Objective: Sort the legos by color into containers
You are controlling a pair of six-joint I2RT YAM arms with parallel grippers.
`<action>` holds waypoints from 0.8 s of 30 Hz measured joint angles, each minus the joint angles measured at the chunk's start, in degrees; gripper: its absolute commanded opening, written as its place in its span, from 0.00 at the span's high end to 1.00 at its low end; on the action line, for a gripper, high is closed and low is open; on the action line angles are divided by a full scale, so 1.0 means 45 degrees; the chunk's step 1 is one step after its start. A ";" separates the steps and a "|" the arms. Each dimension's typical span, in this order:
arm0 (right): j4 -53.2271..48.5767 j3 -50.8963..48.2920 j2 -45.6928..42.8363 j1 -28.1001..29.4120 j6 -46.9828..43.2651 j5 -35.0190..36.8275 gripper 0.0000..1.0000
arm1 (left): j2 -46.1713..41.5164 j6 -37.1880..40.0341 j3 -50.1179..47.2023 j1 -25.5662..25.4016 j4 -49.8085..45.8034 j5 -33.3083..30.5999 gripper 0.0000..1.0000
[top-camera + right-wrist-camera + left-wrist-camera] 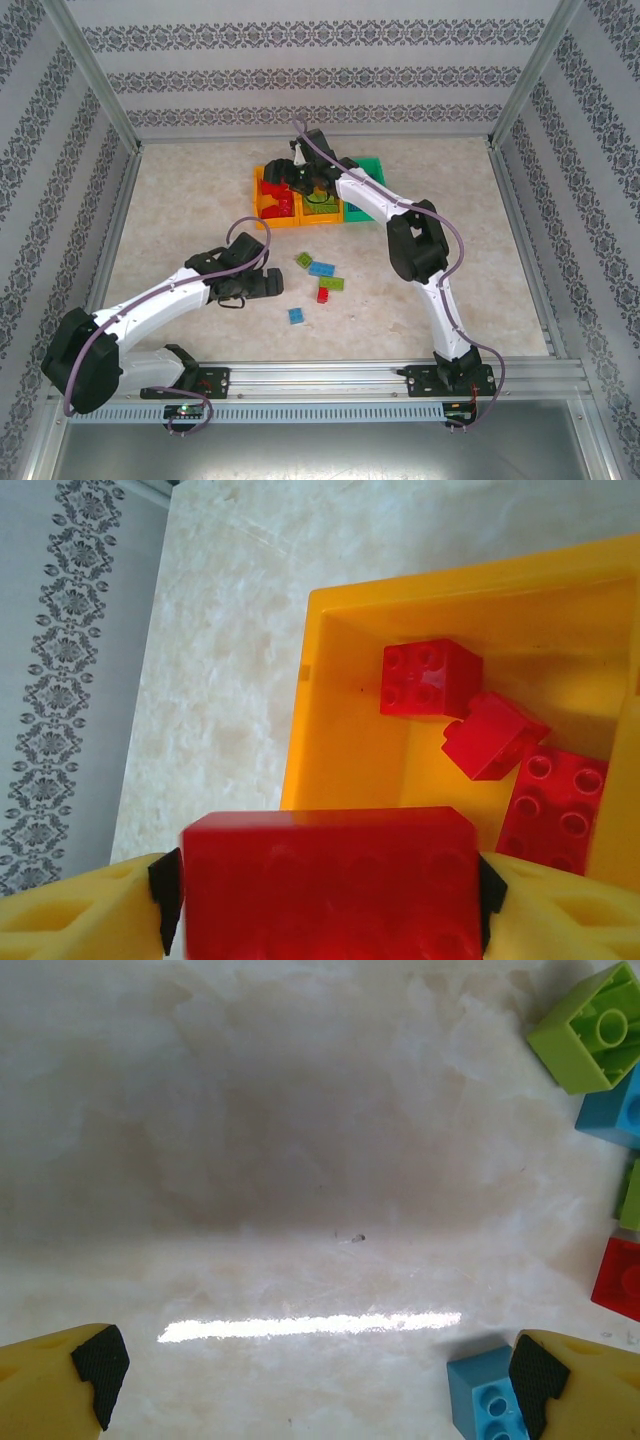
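Observation:
My right gripper (325, 900) hangs over the far part of the left orange container (345, 730). A red lego (330, 880) sits between its pads, blurred, with a thin gap at each end; the jaws stand open. Three red legos (428, 678) lie inside that container. In the top view my right gripper (290, 180) is over the row of containers: orange (262, 195), orange (320, 215) and green (372, 168). My left gripper (275, 283) hovers low over the table, open and empty. A blue lego (480, 1395) lies by its right finger.
Loose legos lie mid-table: green (303, 260), blue (321, 269), green (333, 283), red (323, 294) and blue (297, 315). In the left wrist view a green one (590, 1030) and a red one (620, 1278) sit at the right edge. Patterned walls enclose the table.

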 measured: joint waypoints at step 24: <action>0.0908 -0.2579 -0.2603 -0.0432 -0.0199 0.0102 0.11 | 0.2846 -0.4133 0.1715 -0.3361 -0.0539 0.1438 0.04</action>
